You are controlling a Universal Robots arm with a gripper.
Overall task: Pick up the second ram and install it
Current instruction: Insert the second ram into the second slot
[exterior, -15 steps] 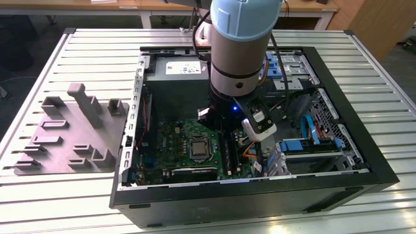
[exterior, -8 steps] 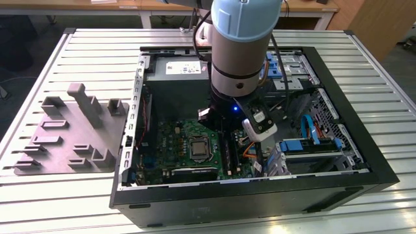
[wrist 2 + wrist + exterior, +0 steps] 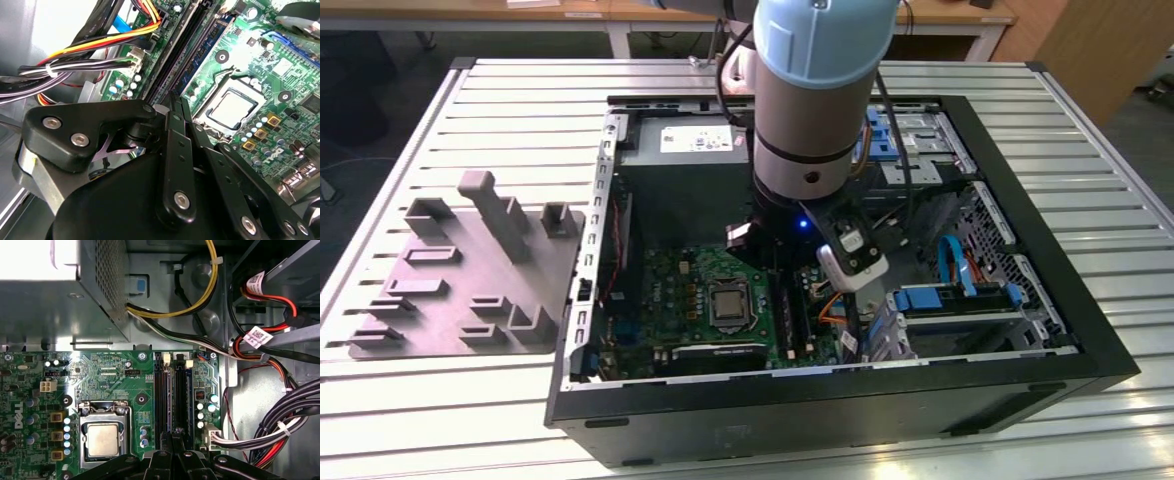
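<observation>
Looking across a ribbed aluminium worktop, finding an open black computer case lying at its middle and a grey moulded fixture tray sitting just at 9 o'clock of the case in the exterior view. Seeing a silver and pale-blue arm hanging straight down into the case, hiding part of the green motherboard. Noting the power-supply box at 12 o'clock of the board, the processor socket at 7 o'clock of the arm's wrist, and a blue-latched drive cage at 4 o'clock.

Finding the gripper in the second wrist view poised over the black memory slots, its two black fingers drawn almost together, leaving only a sliver between the tips. Making out the second ram as a thin blue-black strip standing on edge along the slots, between the bare black rails and the socket, its near end meeting the fingertips. Not being able to tell whether the fingers are pinching it or only touching its edge, nor whether it is sitting fully home. Seeing, in the first wrist view, bundled cables lying on the far side of the slots from the socket.
</observation>
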